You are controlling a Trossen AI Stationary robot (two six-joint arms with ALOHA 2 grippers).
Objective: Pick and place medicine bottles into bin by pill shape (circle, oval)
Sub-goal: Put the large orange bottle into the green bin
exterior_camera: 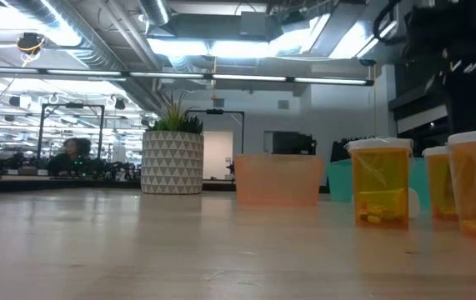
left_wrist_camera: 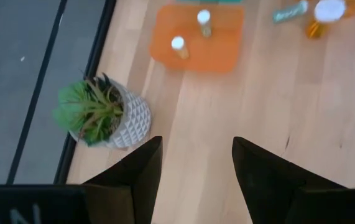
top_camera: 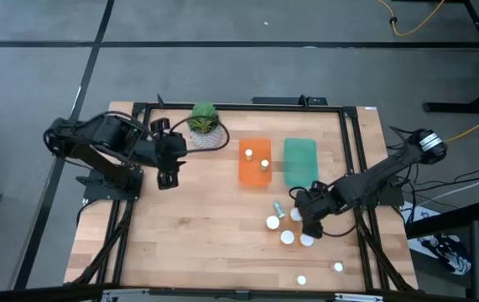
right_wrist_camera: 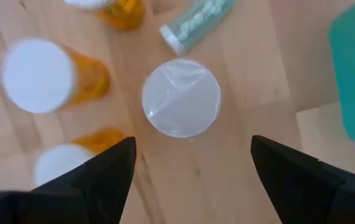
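Several medicine bottles with white caps and amber bodies stand upright on the table right of centre (top_camera: 287, 237); two more stand near the front edge (top_camera: 301, 280). Two narrow bottles (top_camera: 248, 154) stand in the orange tray (top_camera: 254, 174). My right gripper (top_camera: 304, 220) is open above a white-capped bottle (right_wrist_camera: 181, 96), its fingers apart on either side and touching nothing. A clear vial with greenish contents (right_wrist_camera: 196, 22) lies on its side beyond that bottle. My left gripper (top_camera: 168, 178) is open and empty, left of the orange tray, near the plant.
A teal tray (top_camera: 300, 161) lies right of the orange one. A green plant in a white patterned pot (top_camera: 205, 124) stands at the far edge beside my left gripper. A black frame (top_camera: 356, 151) runs along the table's edges. Bare wood lies at the front left.
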